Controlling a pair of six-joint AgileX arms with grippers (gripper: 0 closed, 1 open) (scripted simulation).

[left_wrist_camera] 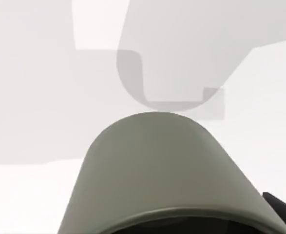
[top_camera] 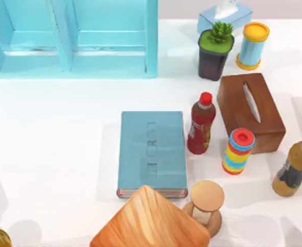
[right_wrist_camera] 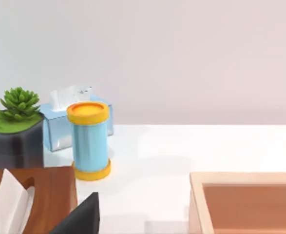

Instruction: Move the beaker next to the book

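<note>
Close under the left wrist camera looms the beaker (left_wrist_camera: 157, 170); finger state: cannot tell

Bare table (top_camera: 53, 149) is lying open along the book's (top_camera: 152, 152) left edge. A red-capped bottle (top_camera: 201, 123), striped ring stack (top_camera: 238, 151) and brown tissue box (top_camera: 251, 110) are crowding its right edge. A wooden block (top_camera: 149, 224) and mushroom-shaped piece (top_camera: 206, 203) are blocking the near edge.

beaker (left_wrist_camera: 167, 170) base cropped, book's near edge partly hidden
</note>
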